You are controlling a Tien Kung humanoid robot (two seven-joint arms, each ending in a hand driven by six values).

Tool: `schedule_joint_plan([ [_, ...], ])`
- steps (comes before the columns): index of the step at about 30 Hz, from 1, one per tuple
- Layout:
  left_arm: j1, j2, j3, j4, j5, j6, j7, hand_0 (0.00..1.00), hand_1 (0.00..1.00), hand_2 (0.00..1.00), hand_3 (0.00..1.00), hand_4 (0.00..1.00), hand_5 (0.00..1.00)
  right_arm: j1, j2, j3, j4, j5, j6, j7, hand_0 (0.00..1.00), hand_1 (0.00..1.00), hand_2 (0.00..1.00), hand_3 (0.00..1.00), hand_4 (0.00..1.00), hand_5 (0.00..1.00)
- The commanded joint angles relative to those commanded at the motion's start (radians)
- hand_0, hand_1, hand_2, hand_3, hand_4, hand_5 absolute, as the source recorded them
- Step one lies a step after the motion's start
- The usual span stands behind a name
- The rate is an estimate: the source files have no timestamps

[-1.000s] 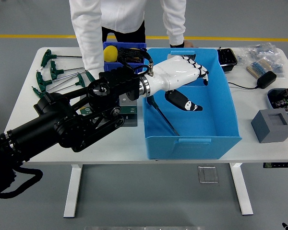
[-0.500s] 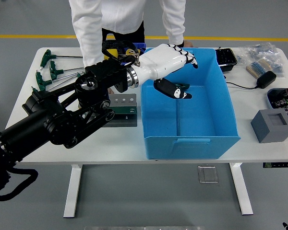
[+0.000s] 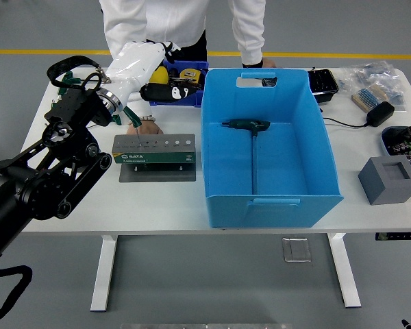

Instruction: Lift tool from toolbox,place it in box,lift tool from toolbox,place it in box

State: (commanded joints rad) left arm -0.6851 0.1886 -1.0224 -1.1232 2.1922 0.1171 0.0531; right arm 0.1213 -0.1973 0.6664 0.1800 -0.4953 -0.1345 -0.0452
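The left hand (image 3: 140,62) hovers with fingers loosely spread and empty, far-left of the blue box (image 3: 270,199), where one T-handle tool (image 3: 252,147) lies on the floor. A person's hand (image 3: 145,125) rests just behind the tool stand (image 3: 154,149); reaching down there risks a collision. Open table lies near.

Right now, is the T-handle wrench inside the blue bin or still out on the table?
Inside. The T-handle wrench lies flat on the floor of the blue bin, green handle toward the far wall, with no hand touching it.
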Motion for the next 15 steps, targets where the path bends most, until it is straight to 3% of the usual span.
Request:
schedule_joint_plan([
  [1,0.018,0.028,0.009,-0.015,-0.014,-0.007,-0.021,0.451,0.547,0.618,0.702,0.906,0.664,0.001,0.001,0.002,0.0,0.0,-0.001,-0.001,0.611,0.543,0.666,0.75,0.977,0.929],
  [2,0.027,0.051,0.023,-0.026,-0.028,-0.014,-0.04,0.71,0.705,0.743,0.712,0.902,0.664,0.001,0.002,0.004,0.0,0.0,-0.001,-0.001,0.612,0.547,0.667,0.75,0.976,0.93],
  [7,0.009,0.186,0.149,-0.045,-0.077,-0.084,-0.148,0.71,0.705,0.743,0.712,0.902,0.664,0.0,0.001,0.008,0.0,0.002,-0.002,-0.002,0.612,0.547,0.667,0.75,0.976,0.93],
  [8,-0.001,0.207,0.181,-0.045,-0.082,-0.093,-0.162,0.882,0.812,0.842,0.687,0.902,0.659,0.0,0.001,0.007,0.0,0.002,-0.002,-0.002,0.612,0.547,0.667,0.75,0.974,0.929],
  [9,-0.011,0.225,0.21,-0.047,-0.086,-0.101,-0.173,0.882,0.812,0.842,0.687,0.902,0.659,0.0,0.001,0.008,0.0,0.002,-0.002,-0.003,0.612,0.547,0.667,0.75,0.974,0.929],
  [12,-0.04,0.255,0.293,-0.044,-0.092,-0.112,-0.195,0.882,0.812,0.842,0.687,0.902,0.659,0.0,0.001,0.007,0.0,0.002,-0.002,-0.003,0.612,0.547,0.667,0.75,0.974,0.929],
  [15,-0.071,0.258,0.359,-0.022,-0.083,-0.11,-0.207,0.925,0.859,0.876,0.634,0.906,0.659,0.0,0.001,0.005,0.0,0.002,-0.001,-0.005,0.612,0.548,0.666,0.75,0.974,0.929],
])
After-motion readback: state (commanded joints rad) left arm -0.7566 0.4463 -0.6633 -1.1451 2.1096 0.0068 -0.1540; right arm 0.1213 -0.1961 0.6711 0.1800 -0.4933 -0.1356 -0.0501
